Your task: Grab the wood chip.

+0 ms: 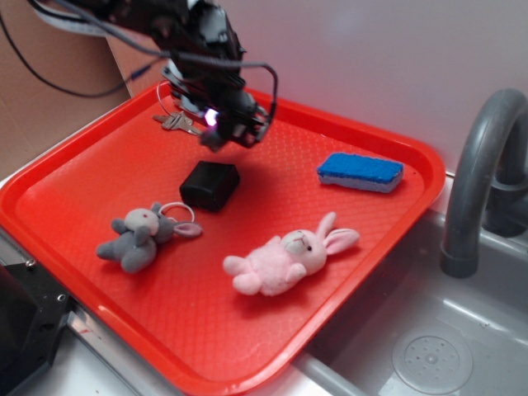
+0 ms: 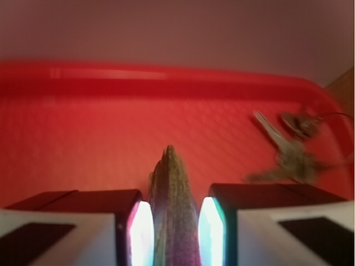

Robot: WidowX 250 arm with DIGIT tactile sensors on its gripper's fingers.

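Wood chip (image 2: 173, 205): grey-brown sliver, held between the two pads of the hand (image 2: 175, 233); long axis runs straight out from the hand, pointed end forward, toward the far rim of the red tray (image 2: 166, 72). Hand: closed on the chip, above the tray's back part. Keys (image 2: 288, 152): forward-right, apart. Writing, brands: none legible.

Looks like a toy kitchen rig: red tray (image 1: 388, 239) beside a grey sink (image 1: 462, 338) with faucet (image 1: 483, 165), cardboard backdrop (image 1: 49, 91).
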